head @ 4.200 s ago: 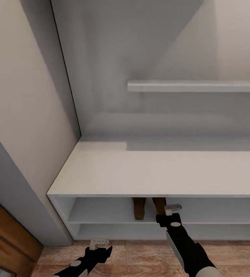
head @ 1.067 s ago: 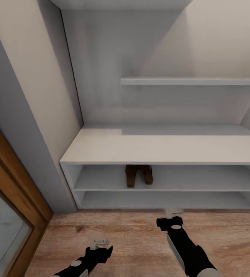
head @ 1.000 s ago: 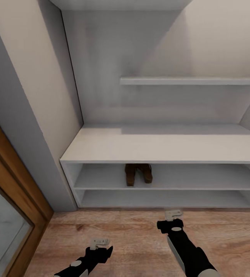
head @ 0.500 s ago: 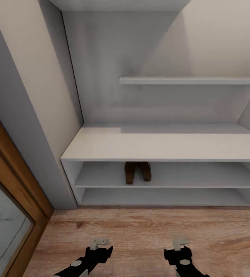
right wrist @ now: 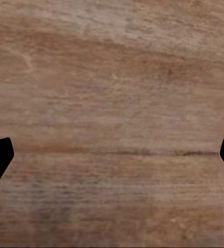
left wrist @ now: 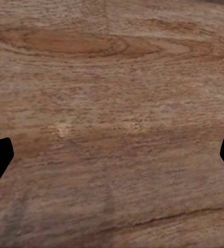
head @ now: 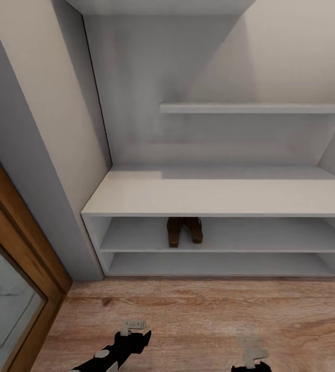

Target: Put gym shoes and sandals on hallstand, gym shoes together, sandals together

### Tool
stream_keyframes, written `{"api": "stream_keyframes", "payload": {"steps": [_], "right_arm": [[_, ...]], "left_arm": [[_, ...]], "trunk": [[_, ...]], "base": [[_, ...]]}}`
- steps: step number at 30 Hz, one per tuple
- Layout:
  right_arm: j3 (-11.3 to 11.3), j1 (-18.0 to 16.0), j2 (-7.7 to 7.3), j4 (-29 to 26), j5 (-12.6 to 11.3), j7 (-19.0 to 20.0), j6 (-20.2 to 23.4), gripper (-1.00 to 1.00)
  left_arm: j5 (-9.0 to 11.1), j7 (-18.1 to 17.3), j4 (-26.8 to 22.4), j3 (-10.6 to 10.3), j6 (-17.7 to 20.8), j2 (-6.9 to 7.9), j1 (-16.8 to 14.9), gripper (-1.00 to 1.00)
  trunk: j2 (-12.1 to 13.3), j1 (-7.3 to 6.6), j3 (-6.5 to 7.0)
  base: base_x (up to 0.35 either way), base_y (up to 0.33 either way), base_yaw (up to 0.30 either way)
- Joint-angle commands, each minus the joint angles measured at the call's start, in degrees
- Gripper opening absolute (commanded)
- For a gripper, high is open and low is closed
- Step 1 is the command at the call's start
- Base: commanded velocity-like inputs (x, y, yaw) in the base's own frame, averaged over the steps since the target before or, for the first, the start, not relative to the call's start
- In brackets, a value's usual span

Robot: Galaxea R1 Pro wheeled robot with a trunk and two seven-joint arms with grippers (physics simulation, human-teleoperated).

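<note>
The right arm's jaws (head: 252, 352) have drawn back from the low white open hallstand (head: 219, 199); both jaws gape empty over wood-plank floor (left wrist: 112, 103). The dark brown leather sandals (head: 184, 231), shelved well ahead, look light, pliable; grip a strap.

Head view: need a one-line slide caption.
Two brown sandals sit side by side on the hallstand's upper open shelf; both end effectors, left and right, hover open over the wood floor.
</note>
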Motion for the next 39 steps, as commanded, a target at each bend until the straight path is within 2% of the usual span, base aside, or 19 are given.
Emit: {"api": "stream_keyframes", "payload": {"steps": [1, 6, 30, 39], "right_arm": [[0.18, 0.18, -0.02, 0.61, 0.07, 0.0, -0.21, 1.0], [0.15, 0.68, -0.1, 2.13, 0.02, -0.01, -2.83, 1.0], [0.17, 0.74, -0.09, 2.35, 0.02, -0.01, -3.18, 1.0], [0.17, 0.74, -0.03, 2.4, 0.02, -0.01, -3.18, 1.0]], "left_arm": [[0.0, 0.0, 0.01, 0.01, 0.0, 0.0, 0.0, 1.0], [0.0, 0.0, 0.01, 0.08, 0.01, -0.02, 0.0, 1.0], [0.0, 0.06, 0.01, 0.08, 0.01, -0.01, 0.0, 1.0], [0.0, 0.06, 0.01, 0.08, 0.01, 0.0, 0.0, 1.0]], "trunk": [[0.0, 0.0, 0.01], [0.0, 0.0, 0.01], [0.0, 0.0, 0.01], [0.0, 0.0, 0.01]], "base": [[0.0, 0.0, -0.041], [0.0, 0.0, -0.195], [0.0, -0.003, -0.291], [0.0, -0.206, -0.225]]}}
